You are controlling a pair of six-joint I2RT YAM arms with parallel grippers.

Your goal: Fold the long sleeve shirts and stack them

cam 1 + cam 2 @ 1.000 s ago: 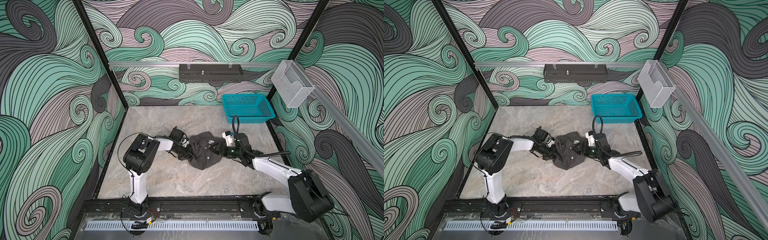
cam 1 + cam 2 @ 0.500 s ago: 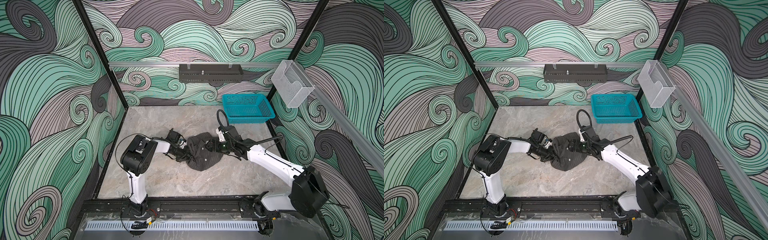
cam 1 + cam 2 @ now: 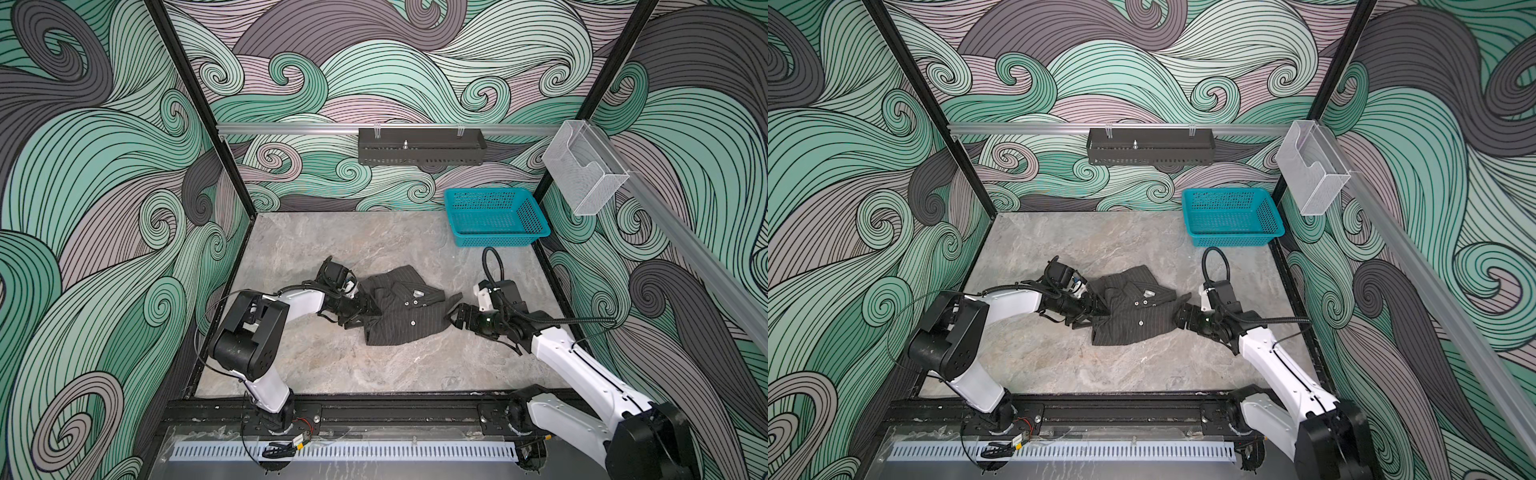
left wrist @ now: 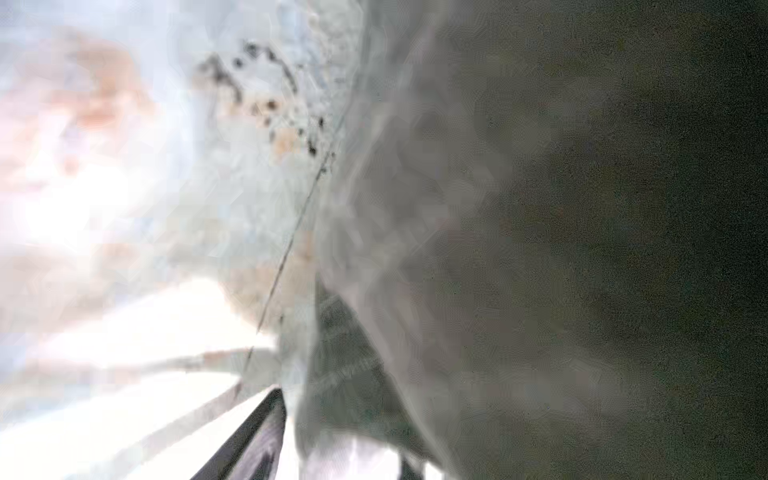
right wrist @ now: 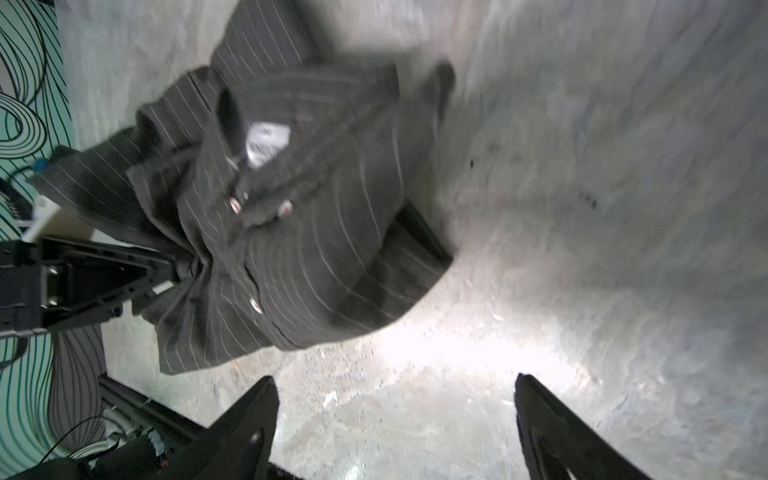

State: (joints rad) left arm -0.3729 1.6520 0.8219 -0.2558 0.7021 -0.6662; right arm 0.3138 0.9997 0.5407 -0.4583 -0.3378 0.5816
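The pinstriped button-up shirt lies bunched in the middle of the tabletop. At its 3 o'clock my right end effector hovers with fingers spread, empty. At 9 o'clock my left end effector meets puckered cloth, and I cannot tell if it pinches.

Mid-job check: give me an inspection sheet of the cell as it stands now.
Surface: marble tabletop, no spills seen.
Job's things: one pinstriped shirt, rumpled, mid-table; no stack.
Clutter: teal basket, far right corner, nothing seen inside.
Grippers: left gripper against the shirt, grip unclear; right gripper just off the shirt, jaws open, holding nothing.
Cables: black cable loop behind the right gripper, clear of the shirt.
Surroundings: wave-pattern walls, black tray and clear holder on rails.
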